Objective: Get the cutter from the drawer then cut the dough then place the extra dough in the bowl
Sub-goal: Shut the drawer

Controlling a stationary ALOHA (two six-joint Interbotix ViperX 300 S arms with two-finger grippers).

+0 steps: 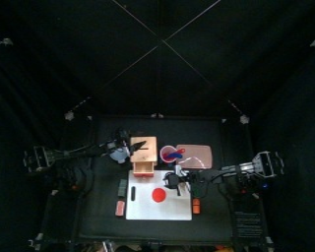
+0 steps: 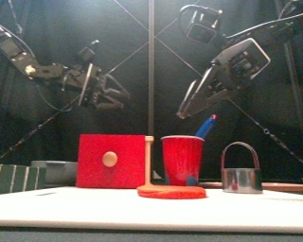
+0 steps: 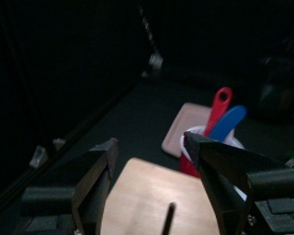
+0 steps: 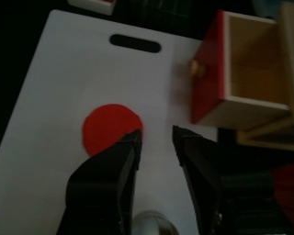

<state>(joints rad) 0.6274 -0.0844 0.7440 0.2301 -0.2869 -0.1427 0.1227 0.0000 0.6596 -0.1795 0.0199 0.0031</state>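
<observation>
**A:** The right gripper hangs above the white cutting board, jaws a little apart and nothing between them; why there?

**B:** My reading: the cutter stands upright on the board beside the red dough, so the gripper is placed to come down on the wire handle; the disc looks whole, so the cut is not yet made.

**A:** And the left gripper?

**B:** Spread wide and empty above the wooden box; probably held clear of the board; the drawer stands pulled out and looks empty, which fits the cutter being out.

**A:** What can't you make out?

**B:** Whether cutter and dough touch; from the front they look close but apart. A blue-grey rim beside the drawer front is likely the bowl, though mostly hidden. The red cup blocks whatever sits behind it.
</observation>
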